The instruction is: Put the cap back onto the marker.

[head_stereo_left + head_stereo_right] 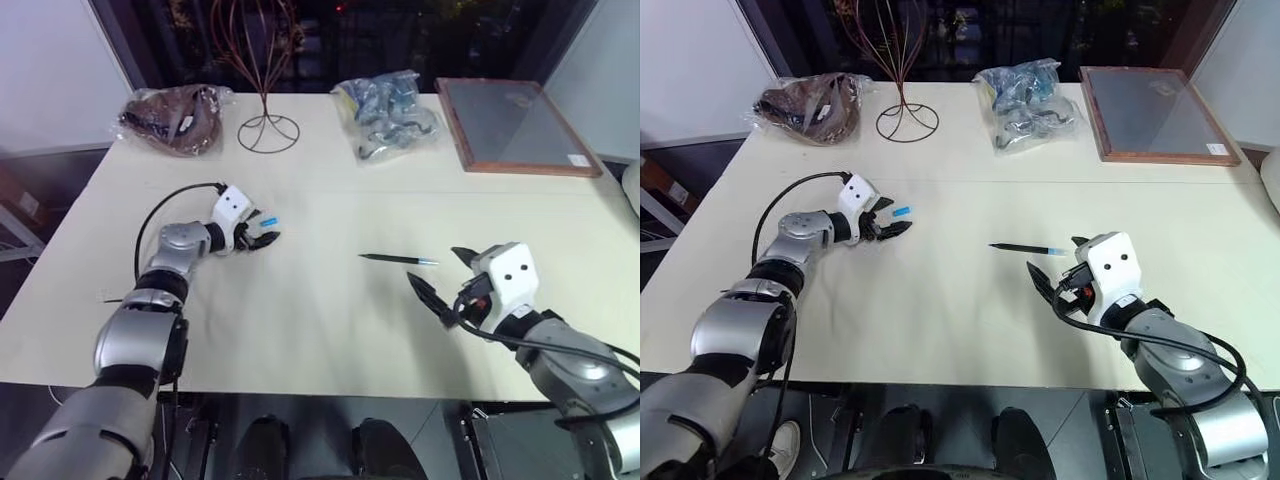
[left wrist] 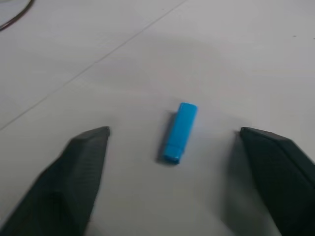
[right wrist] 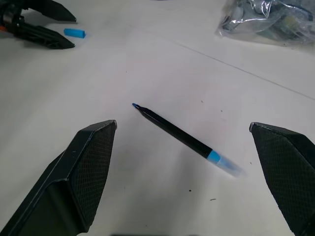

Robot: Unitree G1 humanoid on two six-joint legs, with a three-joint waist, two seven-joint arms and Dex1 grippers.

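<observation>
The small bright light-blue plastic cap (image 2: 179, 132) lies flat on the pale cream desk (image 1: 330, 330), left of centre in the head views, uncapped from its pen and touching neither finger. The left claw (image 1: 266, 236) sits low over the desk right at it, its two black fingers (image 2: 74, 172) spread apart with the cap lying in the gap between them, nothing gripped. The thin black marker with a pointed tip and a pale bluish end (image 3: 184, 139) lies on the desk right of centre, well apart from the cap, its tip pointing toward the left of the frame. The right claw (image 1: 440, 283) hangs just below and to the right of the marker in the head views, fingers spread wide and empty, the marker lying ahead of them untouched. Along the upper edge of the desk stand a clear bag of brown material (image 1: 175, 118) at upper left, a thin dark wire stand (image 1: 267, 128), a clear bag of bluish-grey items (image 1: 390, 115), and a wood-framed panel (image 1: 515, 125) at upper right.
</observation>
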